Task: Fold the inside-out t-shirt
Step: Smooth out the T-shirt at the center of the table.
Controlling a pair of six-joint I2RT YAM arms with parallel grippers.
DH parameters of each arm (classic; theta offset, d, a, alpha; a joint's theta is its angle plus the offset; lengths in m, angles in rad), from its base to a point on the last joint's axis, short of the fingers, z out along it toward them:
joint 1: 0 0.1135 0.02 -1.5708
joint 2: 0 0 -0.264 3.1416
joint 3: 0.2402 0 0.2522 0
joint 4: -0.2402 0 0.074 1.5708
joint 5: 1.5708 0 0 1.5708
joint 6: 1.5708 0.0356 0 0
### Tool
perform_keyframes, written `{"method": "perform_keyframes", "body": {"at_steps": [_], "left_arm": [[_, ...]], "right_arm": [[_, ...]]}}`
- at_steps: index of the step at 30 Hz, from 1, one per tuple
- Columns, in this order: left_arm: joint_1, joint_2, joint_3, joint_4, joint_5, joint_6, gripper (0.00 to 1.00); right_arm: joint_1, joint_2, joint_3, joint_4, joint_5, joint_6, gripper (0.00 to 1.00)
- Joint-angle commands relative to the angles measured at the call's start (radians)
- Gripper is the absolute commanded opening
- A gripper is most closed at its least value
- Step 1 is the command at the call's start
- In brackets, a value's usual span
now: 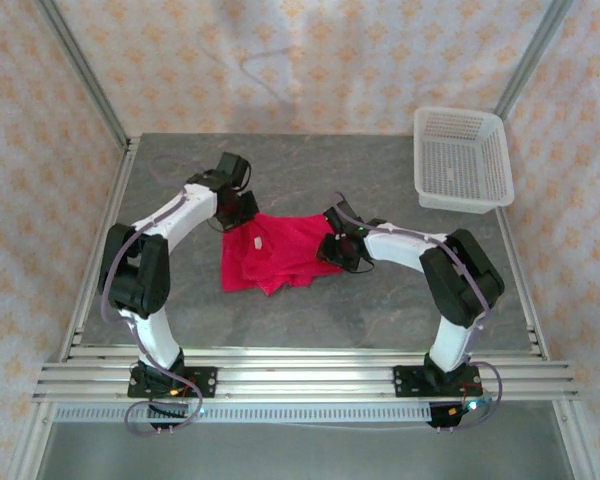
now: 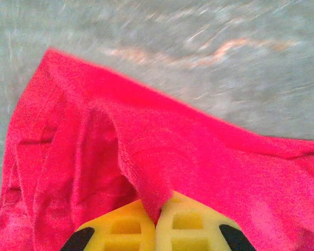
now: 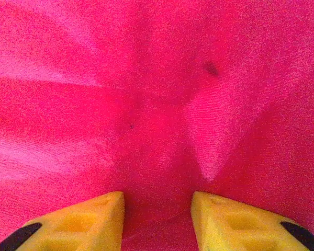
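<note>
Your left gripper (image 2: 156,212) is clamping shut on a raised ridge of the inside-out t-shirt (image 2: 199,157), on its side nearer the bench's (image 1: 380,320) left edge. Your right gripper (image 3: 157,214) is standing with jaws apart over the opposite side. The shirt is lying bunched mid-bench. Recommendation: pinch a single layer on the right, then be drawing both sides apart evenly.

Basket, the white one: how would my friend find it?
Start at the grey table, then look to its far right corner. The white basket sits there, apart from the red t-shirt. Nothing else is white and full of little holes.
</note>
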Motion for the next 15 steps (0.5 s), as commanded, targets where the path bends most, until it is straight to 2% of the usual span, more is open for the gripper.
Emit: {"method": "perform_keyframes", "body": {"at_steps": [1,6,11,12,13,15], "left_arm": [[0.009,-0.066,0.067,-0.074,-0.023,0.033,0.00],[0.021,-0.066,0.005,-0.093,-0.065,0.057,0.00],[0.062,-0.091,-0.167,-0.020,-0.091,0.056,0.00],[0.073,-0.092,-0.189,-0.008,-0.096,0.055,0.07],[0.083,-0.089,-0.208,-0.001,-0.107,0.054,0.28],[0.089,-0.089,-0.217,-0.012,-0.128,0.058,0.56]], "right_arm": [[0.000,0.019,-0.057,-0.044,0.030,0.018,0.40],[0.000,0.007,-0.045,-0.041,0.023,0.019,0.40],[0.000,0.023,-0.029,-0.051,0.016,0.009,0.40],[0.000,0.027,-0.028,-0.050,0.011,0.009,0.40],[0.000,0.031,-0.027,-0.047,0.008,0.009,0.40],[0.000,0.033,-0.023,-0.045,0.001,0.011,0.40]]}}
